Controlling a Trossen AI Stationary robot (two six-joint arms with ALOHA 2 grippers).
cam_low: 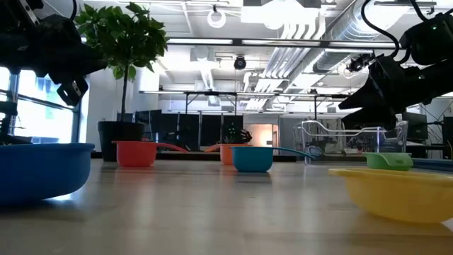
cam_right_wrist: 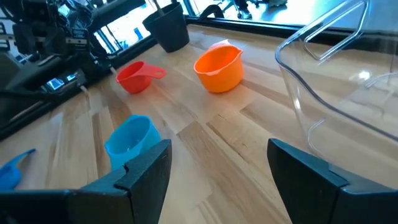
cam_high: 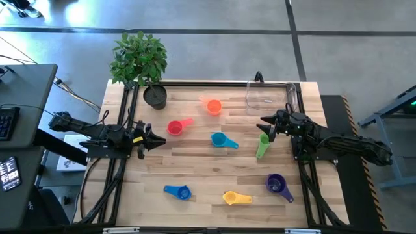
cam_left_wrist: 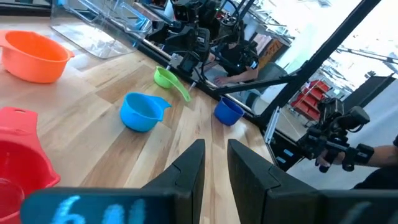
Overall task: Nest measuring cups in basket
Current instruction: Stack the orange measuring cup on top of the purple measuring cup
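The right tool [cam_high: 265, 123], fingers spread wide and empty, hovers over the green cup [cam_high: 262, 145] just beside the clear basket [cam_high: 268, 97]. The left tool [cam_high: 156, 138], fingers narrowly parted and empty, hangs near the red cup [cam_high: 175, 127]. Other cups lie scattered across the counter [cam_high: 201, 175].

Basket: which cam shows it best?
High view: the whole clear basket shows at the table's far edge, empty, handle visible. Right wrist view catches only one near corner and wall. Low view shows it side-on, far off. Left wrist view clips it.
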